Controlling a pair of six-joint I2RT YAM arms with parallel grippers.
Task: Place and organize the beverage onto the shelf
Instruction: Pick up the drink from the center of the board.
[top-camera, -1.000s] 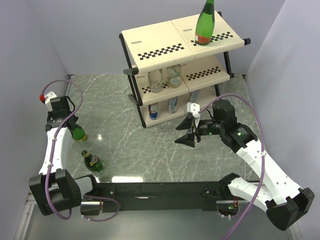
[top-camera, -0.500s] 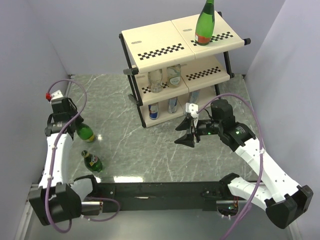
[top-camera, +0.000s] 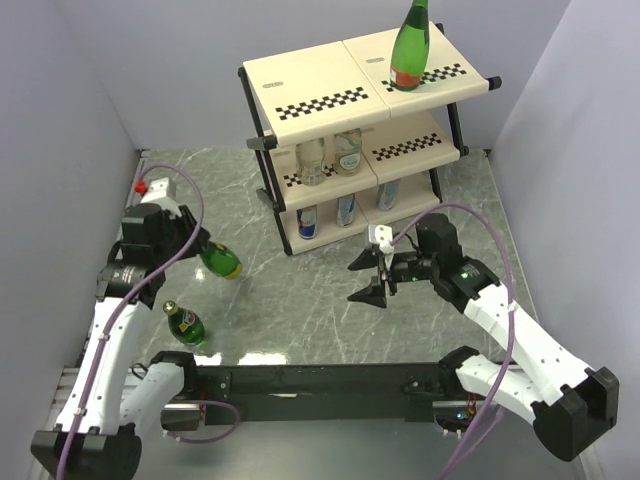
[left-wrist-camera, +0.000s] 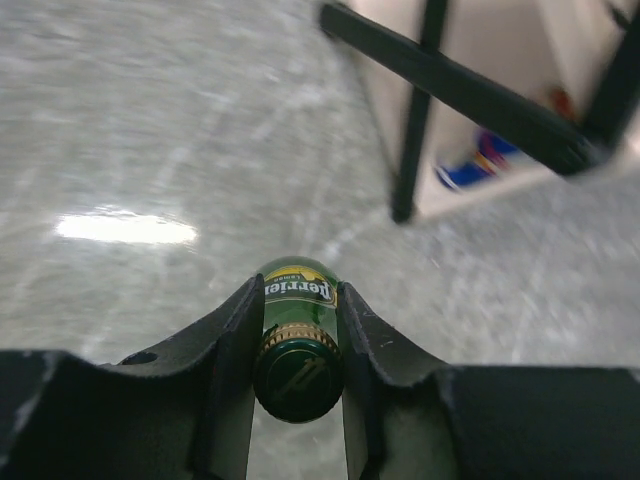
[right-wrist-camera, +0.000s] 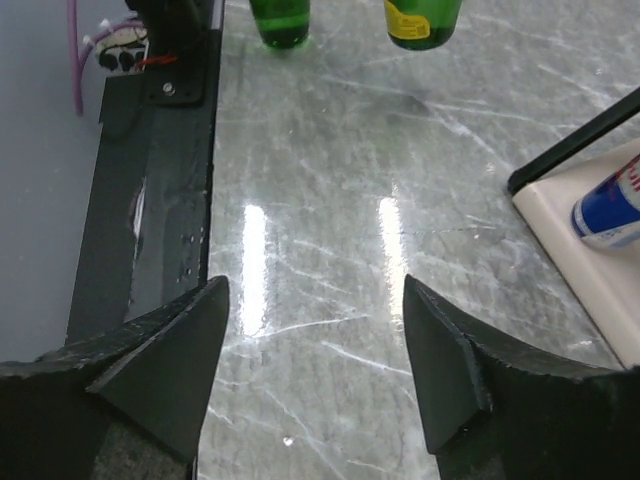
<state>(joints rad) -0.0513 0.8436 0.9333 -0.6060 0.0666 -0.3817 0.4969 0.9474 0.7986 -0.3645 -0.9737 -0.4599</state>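
Swung closer, the left gripper (left-wrist-camera: 298, 300) holds the tilted green glass bottle (top-camera: 220, 261) by its neck, with the cream checkered shelf (top-camera: 320, 90) ahead on its right; the right gripper (right-wrist-camera: 315, 330) is open and empty.

In the left gripper (left-wrist-camera: 300, 290), the cap and label of the bottle (left-wrist-camera: 298, 372) show; the shelf (left-wrist-camera: 470, 95) ahead is blurry and cut off.

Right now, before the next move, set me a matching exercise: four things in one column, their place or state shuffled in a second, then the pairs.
Column one
1. left gripper
2. right gripper
3. clear bottles
4. blue cans

Column two
A. bottom tier of the shelf
B. open, empty
C. shut on the neck of a green bottle
D. middle tier of the shelf

Pairs: 1-C, 2-B, 3-D, 4-A
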